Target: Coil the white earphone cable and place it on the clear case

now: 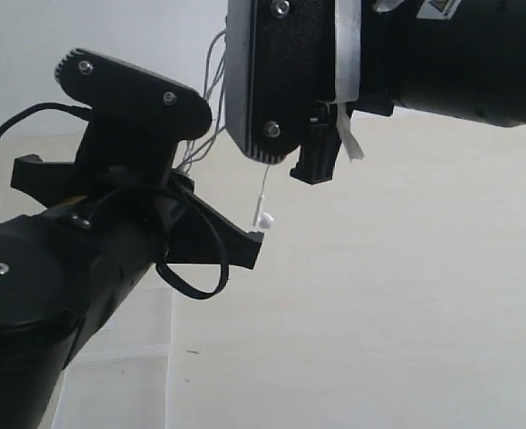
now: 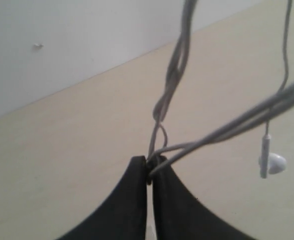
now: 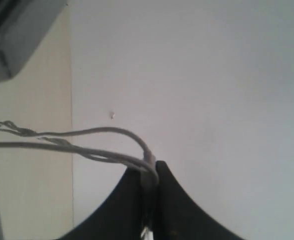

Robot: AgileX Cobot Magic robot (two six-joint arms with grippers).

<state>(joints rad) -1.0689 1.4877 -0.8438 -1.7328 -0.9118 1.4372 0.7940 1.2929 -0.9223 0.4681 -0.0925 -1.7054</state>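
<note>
i have the thin white earphone cable (image 2: 172, 77) up in the air between both arms, with several strands bunched together. my left gripper (image 2: 150, 169) is pinched tight on the loops, and my right gripper (image 3: 150, 175) is clamped on another part of the bundle. one small white earbud (image 2: 275, 163) dangles free near the left fingertips. the cable looks feather-light, limp and slick, so i expect loops to slide out. it's safer to hold across the whole bunch than a single strand. i can see the clear case on the table, partly behind my left arm.
</note>
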